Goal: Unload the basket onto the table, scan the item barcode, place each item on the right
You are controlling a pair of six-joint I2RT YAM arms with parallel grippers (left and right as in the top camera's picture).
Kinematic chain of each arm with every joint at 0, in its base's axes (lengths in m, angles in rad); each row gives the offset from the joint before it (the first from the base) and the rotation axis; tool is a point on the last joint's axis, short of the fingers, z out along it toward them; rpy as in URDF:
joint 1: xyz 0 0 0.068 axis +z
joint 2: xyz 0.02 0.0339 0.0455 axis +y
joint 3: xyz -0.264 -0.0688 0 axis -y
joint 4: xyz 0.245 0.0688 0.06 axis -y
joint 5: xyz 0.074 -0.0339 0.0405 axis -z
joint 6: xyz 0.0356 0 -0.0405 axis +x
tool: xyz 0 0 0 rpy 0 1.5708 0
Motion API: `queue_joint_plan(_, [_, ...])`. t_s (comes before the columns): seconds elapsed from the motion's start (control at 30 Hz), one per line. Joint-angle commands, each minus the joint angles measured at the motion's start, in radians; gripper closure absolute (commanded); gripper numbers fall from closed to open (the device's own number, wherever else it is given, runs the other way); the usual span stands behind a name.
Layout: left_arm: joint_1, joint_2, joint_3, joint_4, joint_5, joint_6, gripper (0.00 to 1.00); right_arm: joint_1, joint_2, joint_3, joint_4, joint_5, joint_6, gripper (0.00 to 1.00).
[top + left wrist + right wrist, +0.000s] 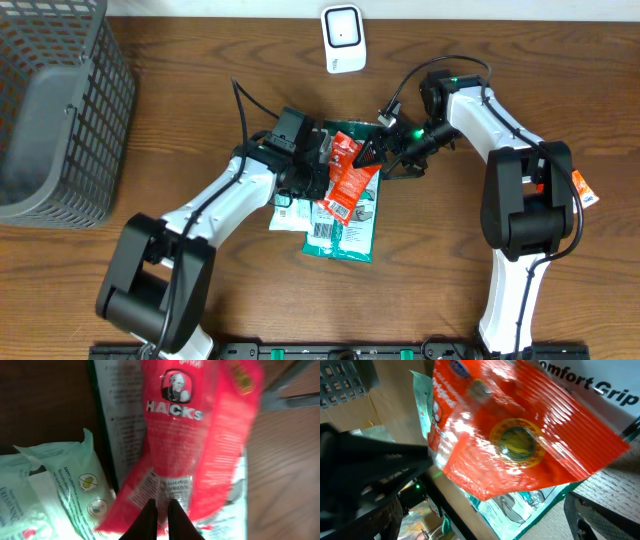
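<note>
Slip risk: red candy bag (348,178) mid-table, over green pack (345,225).
Edge pinch only: left gripper (161,510) clamps the bag's hem; right gripper (385,155) gapes wide, empty. Slick film may slide out before reaching far scanner (342,38).

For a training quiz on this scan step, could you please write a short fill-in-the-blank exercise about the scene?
1. The left gripper is shut on the ____ Hacks bag.
2. The right gripper stands ____.
3. The grey basket stands on the ____ arm's side.
Missing words: red; open; left.
</note>
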Motion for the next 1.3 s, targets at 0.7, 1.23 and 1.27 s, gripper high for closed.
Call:
queue_joint_plan(0.7, [0.002,0.028,0.003,-0.008,-0.103,0.016,0.89,0.098,-0.032,-0.140,0.254,-0.079,-0.018,0.01])
queue_joint_plan(1.23, [0.002,0.028,0.002,-0.002,-0.104,0.016,0.89,0.114,-0.115,-0.142,0.252,-0.078,-0.018,0.01])
queue_joint_plan(1.27, [0.002,0.028,0.002,-0.002,-0.104,0.016,0.89,0.122,-0.115,-0.143,0.257,-0.078,-0.018,0.01])
